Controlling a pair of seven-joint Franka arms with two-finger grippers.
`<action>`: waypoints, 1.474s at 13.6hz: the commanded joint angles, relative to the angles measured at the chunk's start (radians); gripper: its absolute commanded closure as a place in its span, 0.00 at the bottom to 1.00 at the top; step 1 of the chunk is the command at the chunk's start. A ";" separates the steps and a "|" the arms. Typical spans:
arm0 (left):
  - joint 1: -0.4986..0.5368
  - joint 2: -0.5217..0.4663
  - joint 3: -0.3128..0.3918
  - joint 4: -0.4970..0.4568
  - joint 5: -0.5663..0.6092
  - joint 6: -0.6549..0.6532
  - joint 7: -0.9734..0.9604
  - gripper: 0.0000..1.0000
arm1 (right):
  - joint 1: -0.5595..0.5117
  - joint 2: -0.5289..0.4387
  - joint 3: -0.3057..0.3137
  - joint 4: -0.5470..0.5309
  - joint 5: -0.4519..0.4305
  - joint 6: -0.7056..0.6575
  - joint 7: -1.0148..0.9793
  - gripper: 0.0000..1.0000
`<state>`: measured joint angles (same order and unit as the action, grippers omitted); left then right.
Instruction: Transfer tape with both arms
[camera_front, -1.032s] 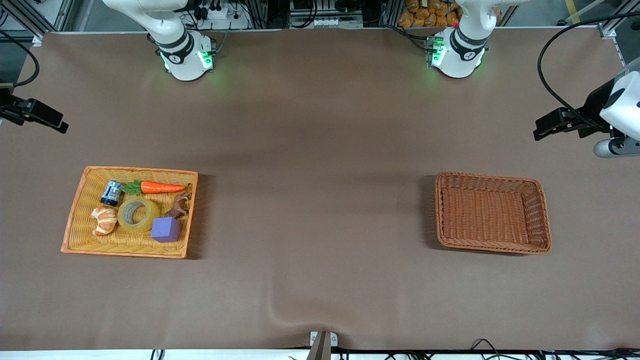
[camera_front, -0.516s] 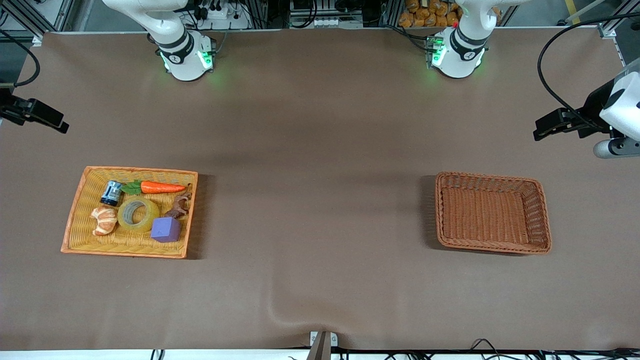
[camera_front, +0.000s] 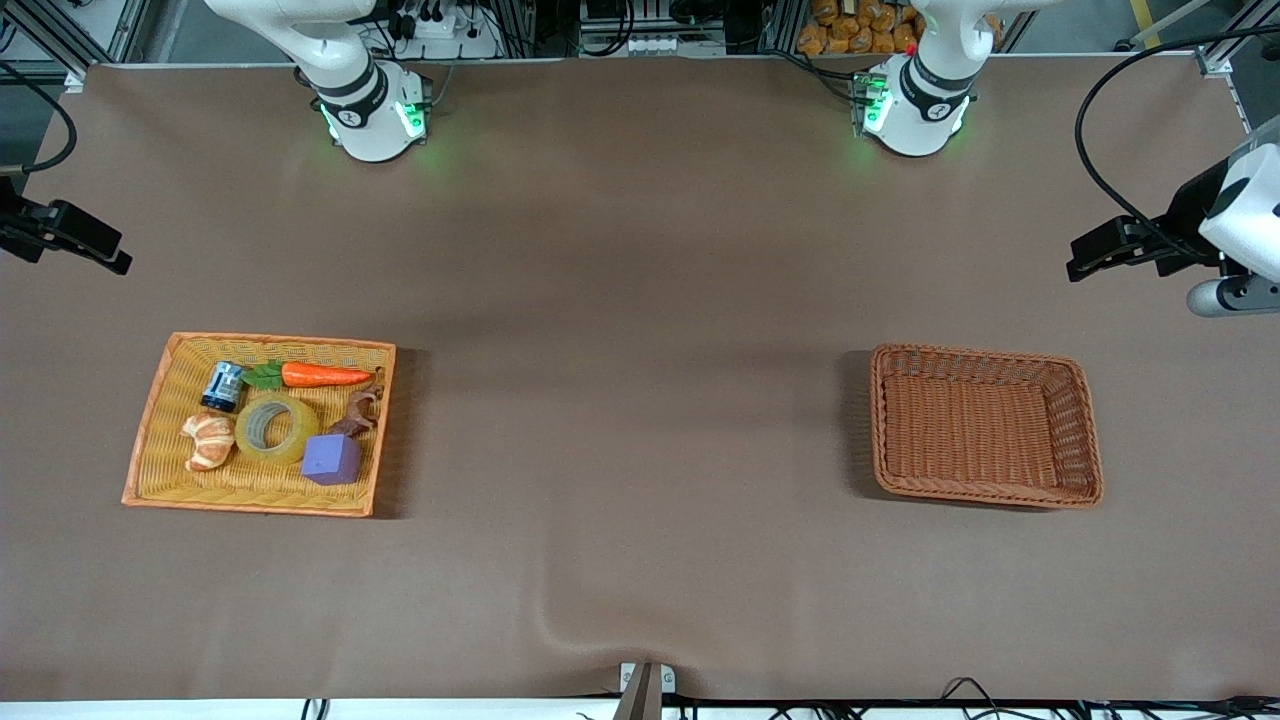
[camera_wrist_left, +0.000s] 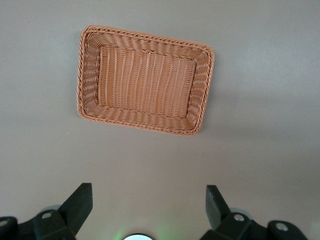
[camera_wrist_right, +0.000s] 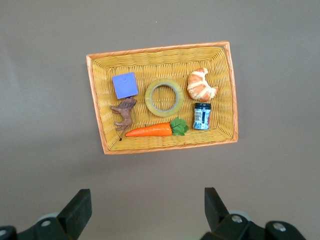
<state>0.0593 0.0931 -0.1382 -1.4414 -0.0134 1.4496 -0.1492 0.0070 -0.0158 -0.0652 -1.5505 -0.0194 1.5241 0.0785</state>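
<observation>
The tape (camera_front: 276, 428) lay flat in the yellow basket (camera_front: 160, 400), beside the purple cube (camera_front: 331, 459), nearer my open, empty right pincer (camera_front: 72, 238) than my open left pincer (camera_front: 1118, 243), which waited above the brown basket (camera_front: 1085, 425).

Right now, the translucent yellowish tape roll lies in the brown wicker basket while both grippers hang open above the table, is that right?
Not quite: the tape roll lies in the orange-rimmed yellow tray, as the right wrist view shows. The brown wicker basket holds nothing. Both grippers, left and right, are open.
</observation>
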 joint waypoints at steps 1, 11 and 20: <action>0.007 0.004 -0.006 0.015 0.012 -0.017 0.003 0.00 | -0.001 0.040 0.004 -0.011 -0.004 0.002 -0.069 0.00; 0.008 0.004 -0.006 0.015 0.016 -0.017 0.006 0.00 | 0.033 0.348 0.004 -0.236 -0.005 0.510 -0.470 0.00; 0.010 0.005 -0.006 0.012 0.018 -0.017 0.010 0.00 | -0.010 0.491 0.004 -0.364 -0.005 0.804 -0.480 0.00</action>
<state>0.0619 0.0947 -0.1379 -1.4419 -0.0134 1.4495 -0.1492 0.0195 0.4732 -0.0719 -1.9082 -0.0197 2.3100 -0.3889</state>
